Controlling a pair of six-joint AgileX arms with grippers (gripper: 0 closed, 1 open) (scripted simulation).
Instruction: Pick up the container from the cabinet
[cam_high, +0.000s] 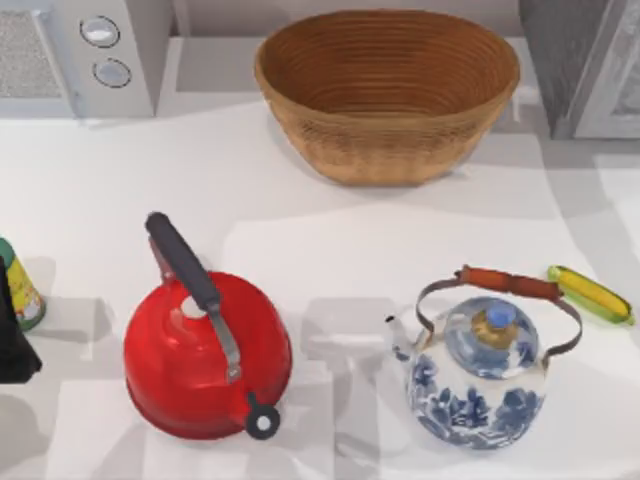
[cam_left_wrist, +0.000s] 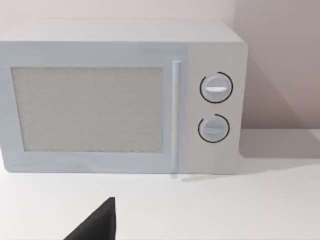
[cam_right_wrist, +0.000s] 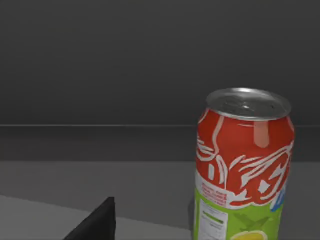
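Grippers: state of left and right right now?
Left gripper: facing the microwave, holding nothing visible; fingers cannot be told.
Right gripper: inside the dark cabinet near the can, not holding it; fingers cannot be told.

On the white tabletop (cam_high: 300, 200) in front of me a red kettle (cam_high: 205, 355) with a black handle stands toward the left, and a blue-and-white teapot (cam_high: 480, 375) toward the right. Behind them sits a woven basket (cam_high: 388, 92). A microwave (cam_high: 90, 55) occupies the far left corner. A yellow-green corn cob (cam_high: 590, 293) lies just beside the teapot's handle.
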